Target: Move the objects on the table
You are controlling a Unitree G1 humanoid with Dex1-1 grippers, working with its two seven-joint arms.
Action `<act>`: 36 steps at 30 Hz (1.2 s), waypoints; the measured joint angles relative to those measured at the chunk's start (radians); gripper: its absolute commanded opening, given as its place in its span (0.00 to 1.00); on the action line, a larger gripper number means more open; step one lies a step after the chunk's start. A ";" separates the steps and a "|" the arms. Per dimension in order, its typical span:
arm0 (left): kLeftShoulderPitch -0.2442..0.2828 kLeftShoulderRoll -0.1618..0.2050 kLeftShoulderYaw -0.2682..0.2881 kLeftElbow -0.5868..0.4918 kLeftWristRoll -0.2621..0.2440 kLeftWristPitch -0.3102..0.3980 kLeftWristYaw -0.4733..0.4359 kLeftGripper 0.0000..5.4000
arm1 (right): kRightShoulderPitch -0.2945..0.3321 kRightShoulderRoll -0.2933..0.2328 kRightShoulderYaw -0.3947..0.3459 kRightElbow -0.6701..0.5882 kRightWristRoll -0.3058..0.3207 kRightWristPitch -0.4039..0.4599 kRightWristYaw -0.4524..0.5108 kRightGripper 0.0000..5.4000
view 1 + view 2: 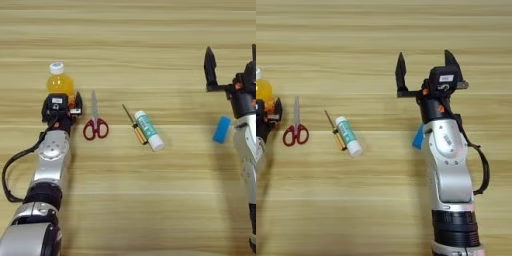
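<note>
Two arms are working a wooden table (150, 40). In the left eye view, the left gripper (62, 107) is sitting against the base of the orange-drink bottle (59, 80), which stands at its 12 o'clock; whether its fingers are pinching the bottle cannot be told. Red-handled scissors (95, 122) are lying at its 3 o'clock, then a screwdriver (135, 125) touching a glue stick (149, 131).

In the right eye view, the right gripper (426, 67) is holding its fingers spread wide, empty. A blue block (418, 136) is peeking out at its 6 o'clock, beside the wrist. Any bottle grasp should probably stay low and square to avoid tipping.
</note>
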 measured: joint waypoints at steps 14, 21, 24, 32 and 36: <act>0.014 0.003 -0.012 -0.020 0.003 0.012 0.011 0.99 | 0.000 0.002 0.010 0.000 -0.011 0.002 -0.002 1.00; 0.028 0.003 -0.014 -0.040 0.003 0.016 0.011 0.99 | -0.003 -0.008 0.040 0.087 -0.051 0.064 0.004 1.00; 0.030 0.002 -0.014 -0.047 0.003 0.018 0.011 0.99 | -0.002 -0.016 0.065 0.109 -0.069 0.095 0.016 1.00; 0.044 -0.002 -0.023 -0.081 0.003 0.028 0.012 0.99 | 0.056 -0.061 0.106 0.087 -0.076 0.234 0.094 1.00; 0.065 -0.003 -0.030 -0.117 0.002 0.037 0.010 0.99 | 0.098 -0.076 0.115 0.035 -0.057 0.297 0.135 1.00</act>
